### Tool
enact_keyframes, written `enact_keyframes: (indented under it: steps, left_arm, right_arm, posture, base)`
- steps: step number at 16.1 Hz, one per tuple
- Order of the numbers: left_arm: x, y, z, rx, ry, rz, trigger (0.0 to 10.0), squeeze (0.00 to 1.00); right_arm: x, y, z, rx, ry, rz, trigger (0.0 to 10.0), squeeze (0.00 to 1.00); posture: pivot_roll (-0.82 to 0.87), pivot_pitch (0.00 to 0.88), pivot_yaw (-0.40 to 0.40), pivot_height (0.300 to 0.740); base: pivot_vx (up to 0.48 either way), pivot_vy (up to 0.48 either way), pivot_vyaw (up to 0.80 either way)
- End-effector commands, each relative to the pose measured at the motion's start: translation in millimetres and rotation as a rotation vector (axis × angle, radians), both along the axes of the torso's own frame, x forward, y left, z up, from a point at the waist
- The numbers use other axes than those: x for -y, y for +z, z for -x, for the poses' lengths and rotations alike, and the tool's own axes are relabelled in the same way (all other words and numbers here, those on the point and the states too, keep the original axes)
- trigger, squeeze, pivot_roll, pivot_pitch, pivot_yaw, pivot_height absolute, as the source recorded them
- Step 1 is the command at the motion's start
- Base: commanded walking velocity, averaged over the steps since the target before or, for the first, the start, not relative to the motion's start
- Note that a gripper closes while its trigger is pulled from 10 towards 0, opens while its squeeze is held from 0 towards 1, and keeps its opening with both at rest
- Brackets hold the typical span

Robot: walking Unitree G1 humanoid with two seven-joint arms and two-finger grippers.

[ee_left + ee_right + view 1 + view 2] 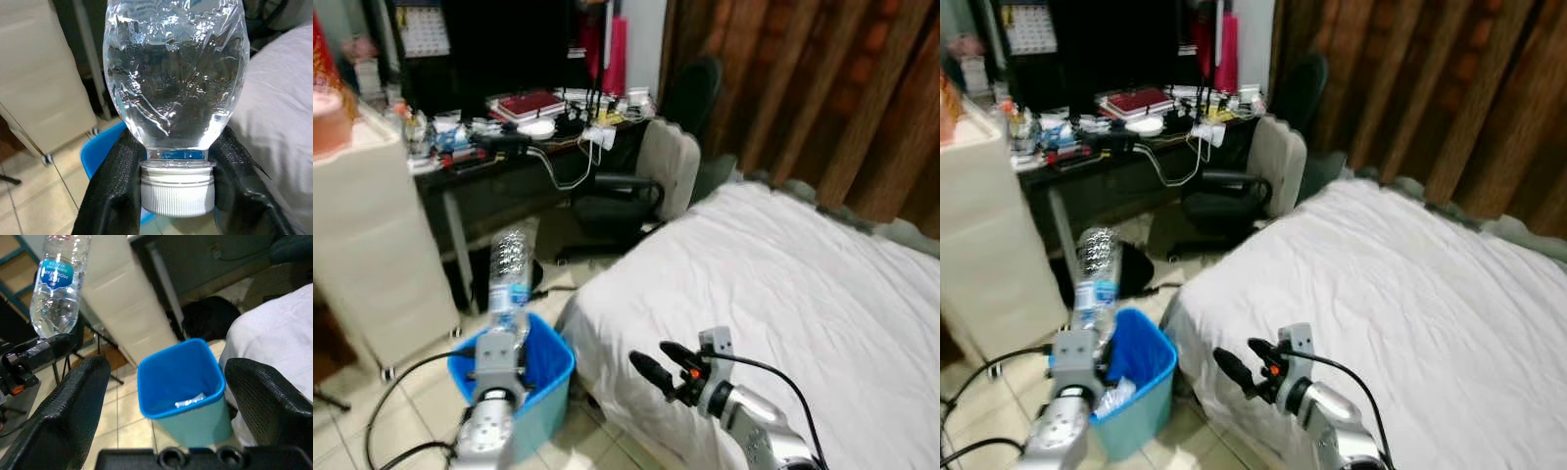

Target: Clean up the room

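The left claw [177, 193] grips a clear water bottle [175, 73] by its capped neck above the blue bin [540, 370]; the right claw [166, 396] spreads wide beside the bed [783, 284].

— What's on the floor [607, 446]?
— A blue bin [551, 377], a white cabinet [372, 264], black cables [391, 392], a chair [636, 186].
— And the tabletop [499, 162]?
— Cluttered — a red book [530, 104], a white dish [536, 128]. The bed [783, 294] is bare.

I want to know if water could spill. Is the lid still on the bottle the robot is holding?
On. The white cap sits screwed on the bottle, held between the left gripper's fingers above the blue bin.
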State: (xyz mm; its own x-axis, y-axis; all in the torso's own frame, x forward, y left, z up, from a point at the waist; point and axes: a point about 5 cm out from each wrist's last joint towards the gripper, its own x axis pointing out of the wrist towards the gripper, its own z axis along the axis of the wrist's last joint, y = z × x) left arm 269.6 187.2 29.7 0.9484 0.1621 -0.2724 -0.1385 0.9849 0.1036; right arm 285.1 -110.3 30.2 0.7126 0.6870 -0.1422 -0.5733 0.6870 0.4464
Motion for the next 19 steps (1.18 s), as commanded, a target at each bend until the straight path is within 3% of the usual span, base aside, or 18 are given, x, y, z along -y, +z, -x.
enact_keyframes:
  steps: [1,5,13,19]
  left_arm:
    - [9.5,11,-10.3,0.057,-0.04,0.013,10.0,0.0]
    - [11.5,11,-11.4,0.057,-0.056,0.027,10.0,0.0]
    - [15.3,7,-10.1,0.039,-0.055,0.039,10.0,0.0]
    - [18.2,1,-10.7,-0.004,-0.04,-0.01,10.0,0.0]
  right_arm:
    - [9.3,0,-2.6,0.001,-0.031,0.025,10.0,0.0]
    - [9.1,0,-1.3,0.007,-0.019,0.023,10.0,0.0]
    - [6.3,-1,3.3,0.006,0.025,0.027,10.0,0.0]
    - [7.3,-3,5.3,-0.006,0.029,0.015,10.0,0.0]
  posture:
    - [0.16,0.02,-0.081,0.74]
    - [0.16,0.022,-0.079,0.74]
    - [0.15,0.029,-0.08,0.74]
    - [0.15,0.031,-0.081,0.74]
  base:
    - [0.48,0.0,0.0]
    - [0.443,0.0,0.0]
    - [0.48,0.0,0.68]
    - [0.0,0.0,0.2]
